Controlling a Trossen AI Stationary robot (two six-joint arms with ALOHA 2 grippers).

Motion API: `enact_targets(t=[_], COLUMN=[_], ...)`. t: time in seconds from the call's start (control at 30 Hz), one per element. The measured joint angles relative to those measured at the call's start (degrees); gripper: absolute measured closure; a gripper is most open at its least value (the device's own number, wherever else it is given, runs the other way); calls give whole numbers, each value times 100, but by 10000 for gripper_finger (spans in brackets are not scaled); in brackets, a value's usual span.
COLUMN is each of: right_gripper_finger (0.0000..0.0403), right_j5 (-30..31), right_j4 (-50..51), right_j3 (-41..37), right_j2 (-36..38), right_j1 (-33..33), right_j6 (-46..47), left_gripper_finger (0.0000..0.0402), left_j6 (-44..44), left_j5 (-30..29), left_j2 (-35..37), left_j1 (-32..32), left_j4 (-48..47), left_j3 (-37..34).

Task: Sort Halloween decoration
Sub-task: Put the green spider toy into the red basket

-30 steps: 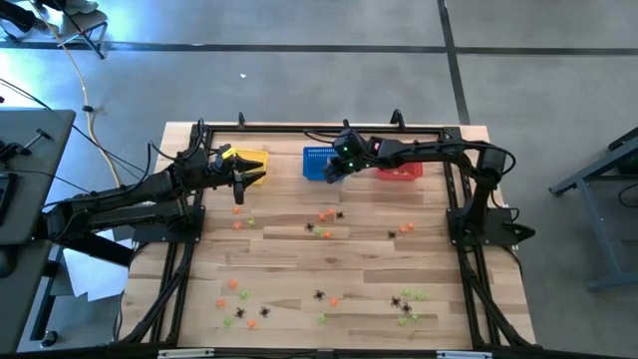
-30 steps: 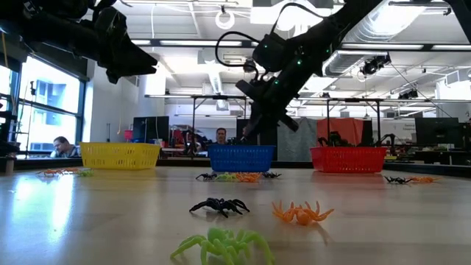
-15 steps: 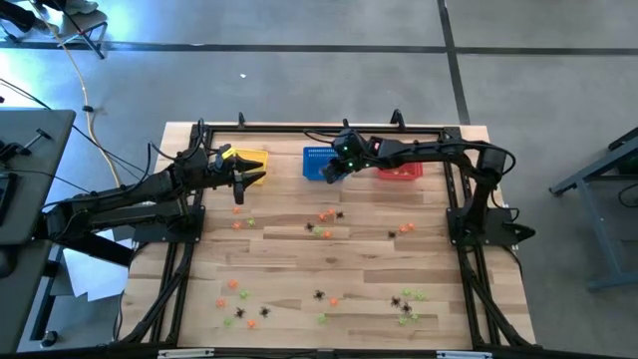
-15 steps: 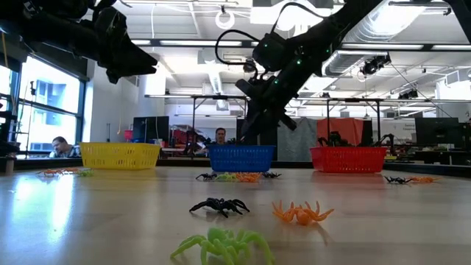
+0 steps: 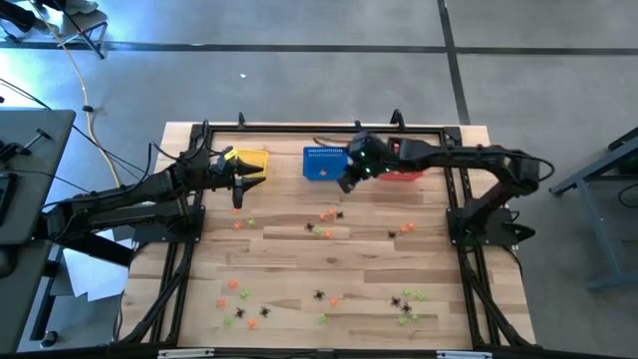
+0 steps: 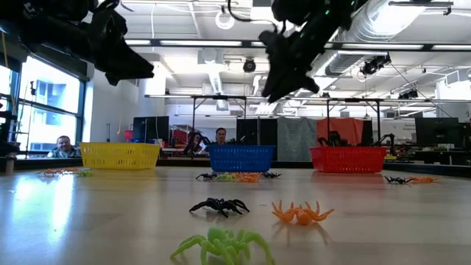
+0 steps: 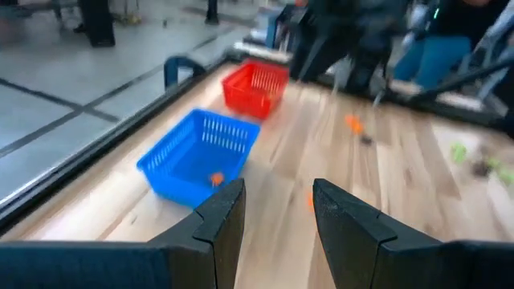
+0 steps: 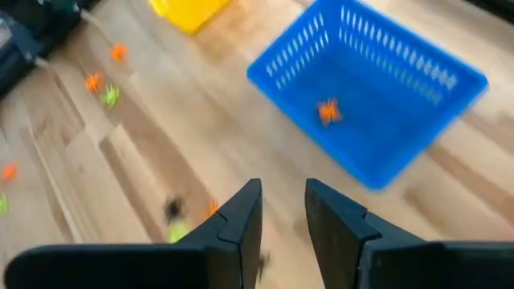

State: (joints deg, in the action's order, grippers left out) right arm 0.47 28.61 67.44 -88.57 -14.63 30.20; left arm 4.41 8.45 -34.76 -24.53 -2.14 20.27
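A pale wooden tabletop (image 5: 329, 269) fills the scene, framed by black rails, with grey floor around it. Level across it lies a workshop of ceiling ducts, strip lights and desks, where people sit behind the far edge.

Along that far edge stand 3 mesh baskets — yellow basket (image 5: 251, 160) toward the left corner, blue basket (image 5: 321, 163) at the middle, red basket (image 5: 404, 172) to its right. The left gripper (image 5: 237, 187) hangs beside the yellow basket, fingers parted and empty. The right gripper (image 5: 347, 183) hovers just off the blue basket's near right corner, fingers apart with nothing between them.

The Halloween decoration (image 5: 327, 221) lies scattered — 1 cluster mid-table, others toward the near edge and the left edge. An orange trinket (image 8: 328, 111) sits inside the blue basket.
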Motion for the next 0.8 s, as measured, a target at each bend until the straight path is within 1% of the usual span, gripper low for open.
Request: enact_targets(t=[0.07,0.27,0.4,0.53,0.67,0.8], right_gripper_finger=[313,313,314,314,314,314], right_j5=[254,945,1263,1366,1566,1589], right_j4=[448,1475,1840,2090,2239,2444], right_j3=[0,0,0,0,0,0], right_j2=[200,528,556,526,526,526], right_j1=[310,1184,1571,1811,1981,2100], right_j6=[238,1014,1401,1624,1782,1929], left_gripper_finger=[266,266,269,276,287,300], left_j6=[198,1379,2072,2623,3134,3526], left_j5=[-8,-110,-143,-166,-700,-1080], left_j2=[-3,-34,-47,-75,-190,-509], left_j1=[2,300,771,1359,1884,2345], left_j4=[-376,-1844,-2183,-2408,-2694,-2803], left_j3=[0,-4,-4,-4,-4,-4])
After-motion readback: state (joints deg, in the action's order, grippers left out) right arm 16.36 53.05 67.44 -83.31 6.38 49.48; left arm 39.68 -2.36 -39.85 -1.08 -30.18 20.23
